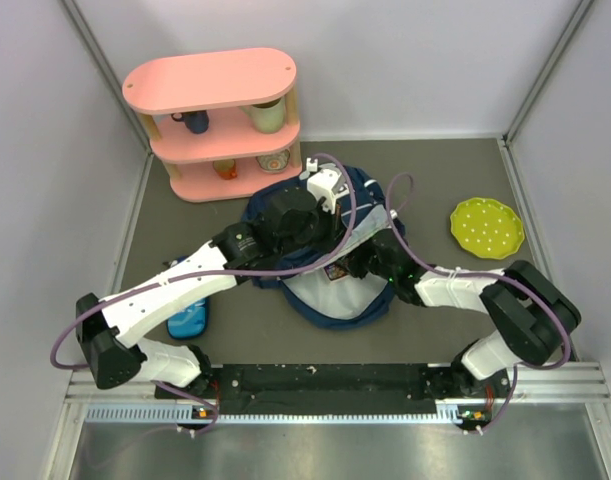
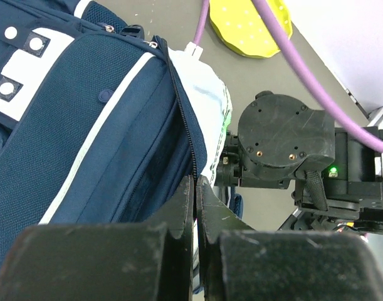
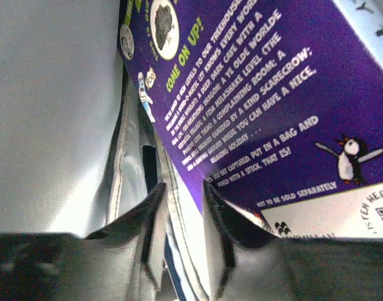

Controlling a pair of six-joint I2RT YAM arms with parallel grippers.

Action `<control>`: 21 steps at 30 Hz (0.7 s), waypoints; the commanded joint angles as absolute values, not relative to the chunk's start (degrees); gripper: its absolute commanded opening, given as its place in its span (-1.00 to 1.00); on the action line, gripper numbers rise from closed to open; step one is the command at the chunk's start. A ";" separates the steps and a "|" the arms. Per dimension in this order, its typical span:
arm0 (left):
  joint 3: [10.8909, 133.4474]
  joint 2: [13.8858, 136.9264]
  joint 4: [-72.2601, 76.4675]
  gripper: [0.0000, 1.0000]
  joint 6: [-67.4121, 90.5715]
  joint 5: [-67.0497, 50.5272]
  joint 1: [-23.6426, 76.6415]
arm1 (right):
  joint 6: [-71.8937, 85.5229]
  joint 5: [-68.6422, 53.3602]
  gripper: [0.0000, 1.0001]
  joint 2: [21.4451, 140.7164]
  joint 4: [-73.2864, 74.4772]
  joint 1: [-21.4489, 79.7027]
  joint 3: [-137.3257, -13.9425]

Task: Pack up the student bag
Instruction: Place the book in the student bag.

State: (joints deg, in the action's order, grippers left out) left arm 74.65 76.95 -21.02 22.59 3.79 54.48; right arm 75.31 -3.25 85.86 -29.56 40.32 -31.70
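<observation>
The student bag [image 1: 335, 295] is laid mid-counter [image 1: 425, 320]. A shelf unit [image 1: 210, 85] is set behind it to the left with cups [image 1: 268, 116] kept on its lower tiers, a plate [image 1: 487, 227] is placed well apart to the right, and a pencil case [image 1: 190, 322] is left at the front-left, partly under the left arm. A book [image 3: 260, 94] is seen inside the bag against the lining with the right gripper [image 3: 182, 213] just beside it, and the left gripper [image 2: 194, 207] is placed at the bag's zipper edge.
</observation>
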 commanded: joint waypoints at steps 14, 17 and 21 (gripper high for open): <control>73.83 71.81 -13.89 -1.00 21.80 5.36 54.67 | 68.03 1.30 0.02 62.33 -1.55 40.69 -27.50; 73.92 72.07 -13.89 -1.00 21.80 5.27 54.67 | 67.94 3.86 0.22 60.56 2.89 40.69 -27.86; 74.00 72.33 -13.71 -1.00 22.06 4.57 54.75 | 69.26 5.18 0.39 61.34 1.94 40.69 -26.63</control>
State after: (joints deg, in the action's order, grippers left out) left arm 72.64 74.46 -20.64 22.13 5.15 54.50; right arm 69.21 1.26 61.49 -1.61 40.29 -26.26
